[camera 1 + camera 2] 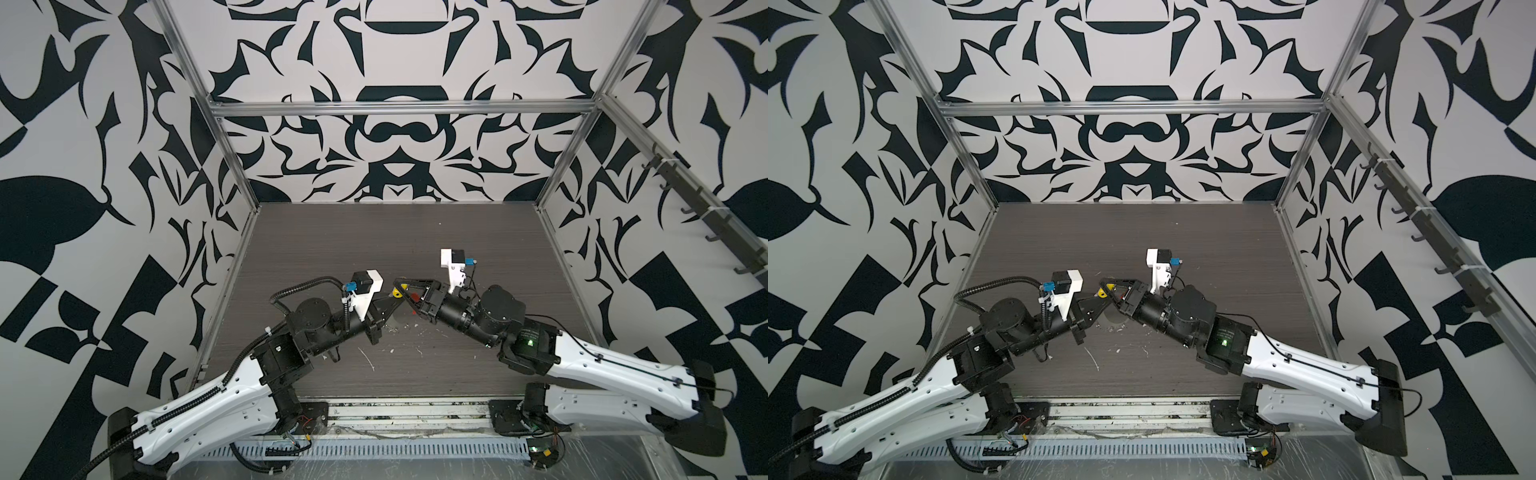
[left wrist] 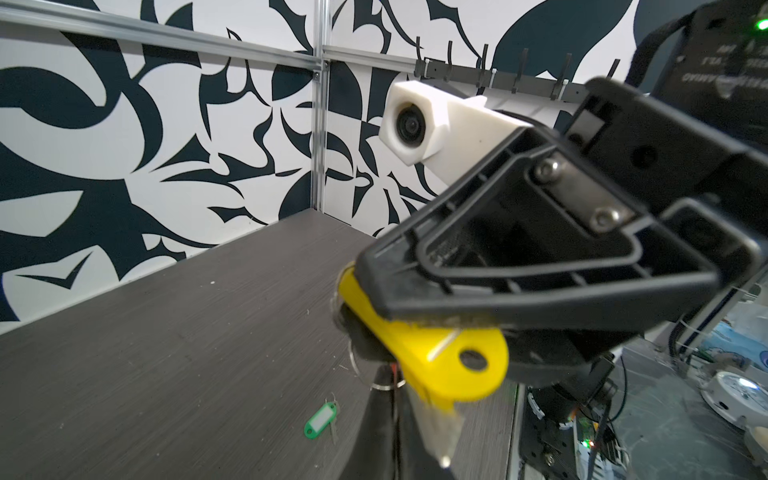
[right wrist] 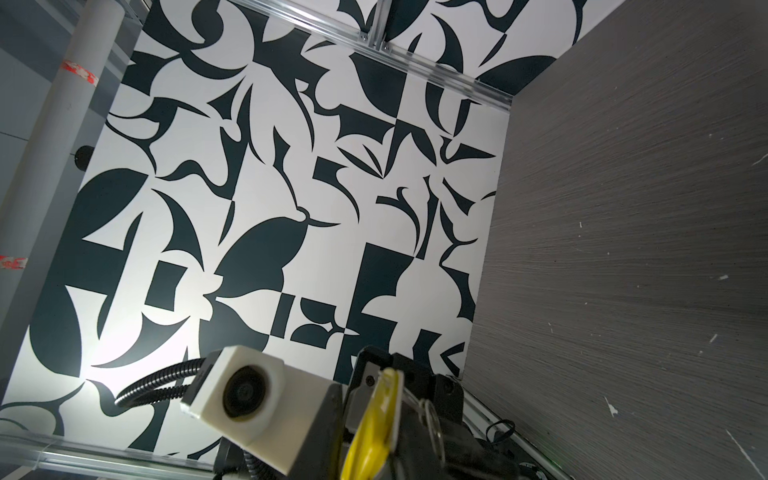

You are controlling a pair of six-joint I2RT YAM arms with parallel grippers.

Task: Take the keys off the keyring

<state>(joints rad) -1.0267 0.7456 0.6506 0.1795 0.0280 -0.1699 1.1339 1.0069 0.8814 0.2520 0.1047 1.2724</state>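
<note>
Both arms meet in the air over the middle of the counter, a little toward its front edge, so the bunch hangs free rather than lying flat. The left pincer is clenched on the thin ring beside the yellow tag, seemingly to anchor the bunch. A pale grey curved shape just under the meeting point looks like the keyring, though it is blurred and mostly hidden. A speck of colour beside it is probably the red strip, judged not yet off. The right pincer has its tip against the tag, likely to work the tag's loop along the ring. One finger hides the other, so it cannot be told whether this pincer is released or clenched.

The green tag lies flat on the counter by itself, apparently freed, and the arms hide it from above. White scraps litter the counter near the front edge. A hook rail runs along the right wall, well apart. The main obstruction is the pincers themselves, crowding the ring.
</note>
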